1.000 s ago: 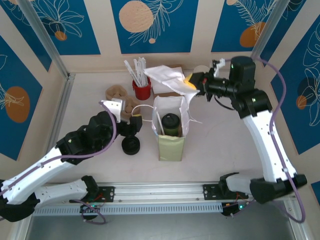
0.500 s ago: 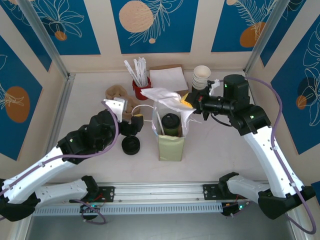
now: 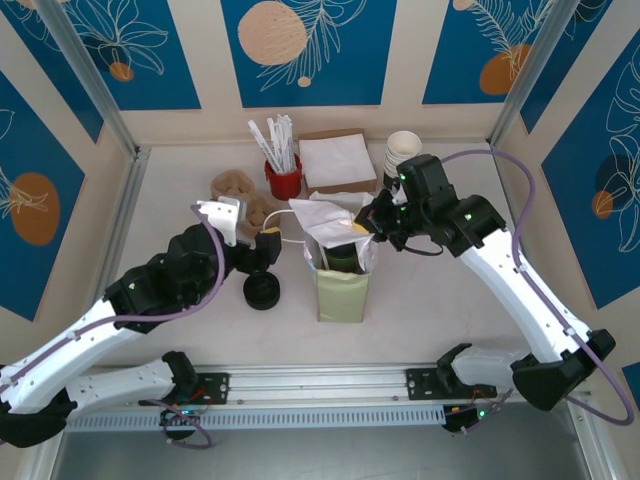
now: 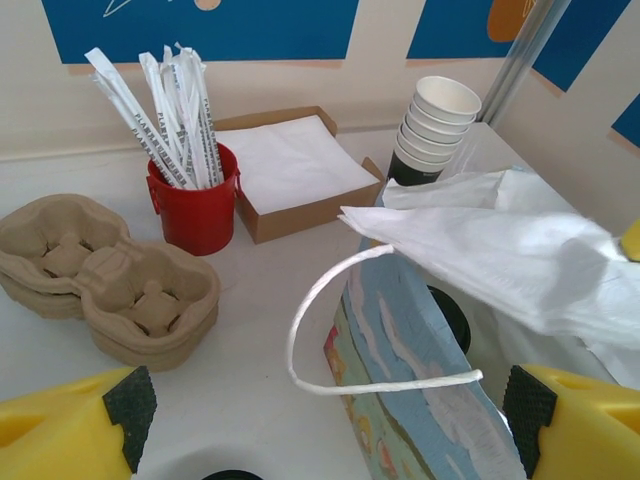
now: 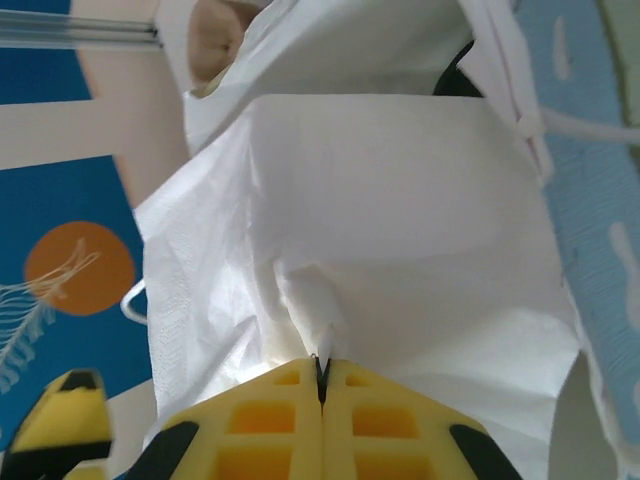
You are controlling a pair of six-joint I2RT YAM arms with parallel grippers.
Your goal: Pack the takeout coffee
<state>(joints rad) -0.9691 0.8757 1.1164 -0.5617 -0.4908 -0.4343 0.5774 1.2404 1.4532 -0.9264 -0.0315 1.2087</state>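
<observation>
So, big to small. On the counter (image 3: 430, 300) the bag (image 3: 342, 290) stands upright with its mouth open to the top. The napkin (image 3: 325, 215) is draped across that mouth. The coffee (image 3: 343, 256) is already down inside the bag, upright with its lid on and half hidden under the napkin.

The bit that matters is that the coffee sits straight below and a little left of my right gripper (image 3: 368, 222), which hangs over the bag's right rim, and the napkin is the only thing between them. The cup's long axis runs up-down like the bag's, so I reckon the napkin wants to go straight down beside the cup, not across it. My right arm is the nearer one for that.

My right gripper (image 5: 320, 375) is closed tight, pinching a fold of napkin (image 5: 380, 200). My left gripper (image 3: 258, 240) sits just beside the bag's left side, spread wide with nothing in it.

On views, the top one gives the lineup over the mouth. The right wrist view shows the pinch itself, which the top doesn't. The left wrist view shows the black lid (image 4: 452, 318) peeking out under the napkin (image 4: 490, 250).
</observation>
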